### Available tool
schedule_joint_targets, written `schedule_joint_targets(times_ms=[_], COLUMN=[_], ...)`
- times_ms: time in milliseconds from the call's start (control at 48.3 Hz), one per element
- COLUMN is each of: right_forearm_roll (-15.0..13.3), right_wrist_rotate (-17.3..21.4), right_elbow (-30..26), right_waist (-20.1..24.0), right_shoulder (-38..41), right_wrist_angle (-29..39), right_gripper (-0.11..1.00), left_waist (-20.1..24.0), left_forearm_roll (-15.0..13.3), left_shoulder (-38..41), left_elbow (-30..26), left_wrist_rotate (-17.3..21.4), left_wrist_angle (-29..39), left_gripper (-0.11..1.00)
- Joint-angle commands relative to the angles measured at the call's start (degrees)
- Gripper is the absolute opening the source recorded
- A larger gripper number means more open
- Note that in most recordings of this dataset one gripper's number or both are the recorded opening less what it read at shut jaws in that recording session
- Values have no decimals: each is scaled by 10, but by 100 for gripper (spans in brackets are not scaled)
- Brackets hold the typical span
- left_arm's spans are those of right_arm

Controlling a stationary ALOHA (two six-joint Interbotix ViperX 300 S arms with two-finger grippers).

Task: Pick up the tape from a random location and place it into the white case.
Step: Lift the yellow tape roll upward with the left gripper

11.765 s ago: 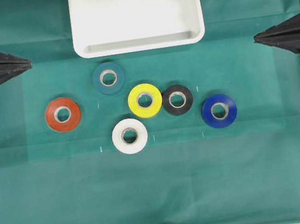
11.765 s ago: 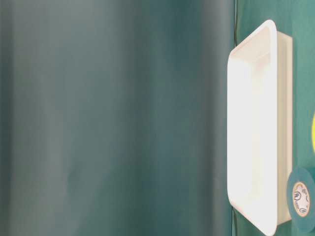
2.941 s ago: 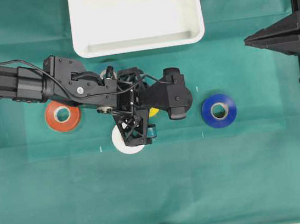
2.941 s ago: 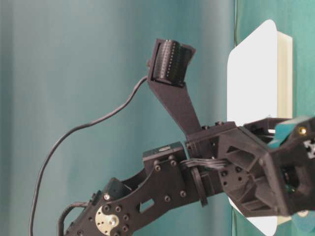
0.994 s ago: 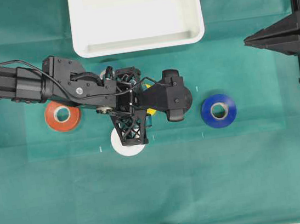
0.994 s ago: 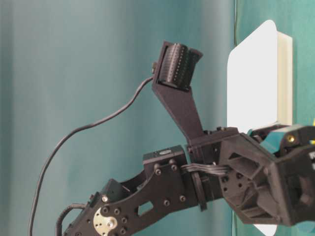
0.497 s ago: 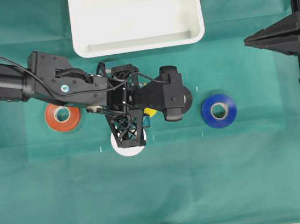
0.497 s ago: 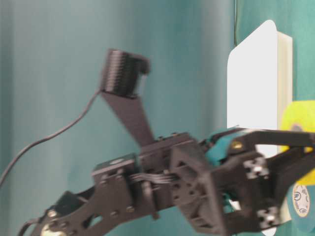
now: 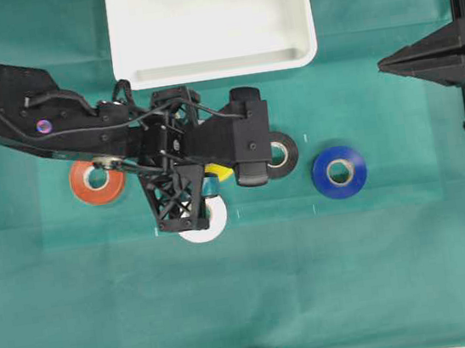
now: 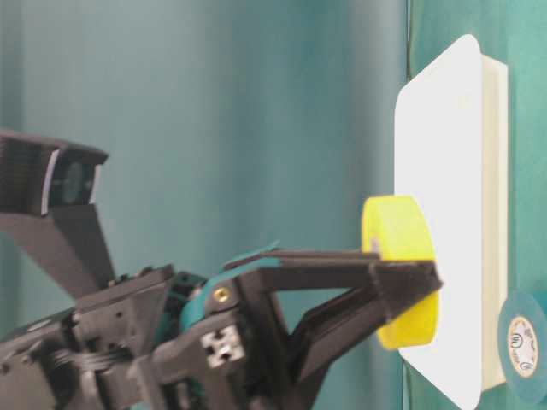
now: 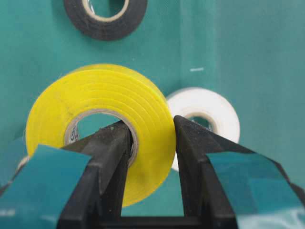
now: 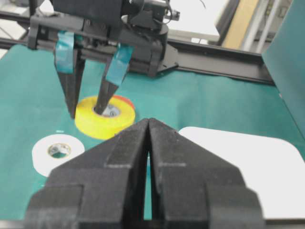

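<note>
The yellow tape (image 11: 95,90) hangs above the green cloth, one finger of my left gripper (image 11: 150,124) inside its core and the other against its outer face. In the overhead view only a sliver of the tape (image 9: 219,172) shows under the left gripper (image 9: 212,178). From table level, the tape (image 10: 397,239) is held in the air in front of the white case (image 10: 444,171). The white case (image 9: 217,69) lies at the back middle of the cloth. My right gripper (image 9: 389,61) rests at the right edge with its jaws together and nothing between them (image 12: 149,121).
Other rolls lie on the cloth: orange (image 9: 96,177), black (image 9: 281,152), blue (image 9: 339,172) and white (image 9: 209,224), the black and white ones partly under the left gripper. A teal roll (image 10: 523,346) lies near the case. The left arm spans the left half of the cloth.
The left gripper has risen off the cloth with the yellow tape in it and drawn slightly left. The black roll is partly uncovered. The right arm has not moved.
</note>
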Motion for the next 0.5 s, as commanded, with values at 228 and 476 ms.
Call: schedule_joint_targets(times_ms=[228,476], right_forearm_roll=[1,1], right_wrist_rotate=[1,1], right_elbow=[-16,-17], right_waist=[1,1], right_shoulder=[4,4], right_wrist_angle=[-2,-2], right_gripper=[0,0], left_waist=[-10,-19], left_forearm_roll=[0,0], left_shoulder=[-69,-98], left_elbow=[-19,-33], left_wrist_rotate=[1,1], left_wrist_angle=[11,47], left_gripper=[24,24])
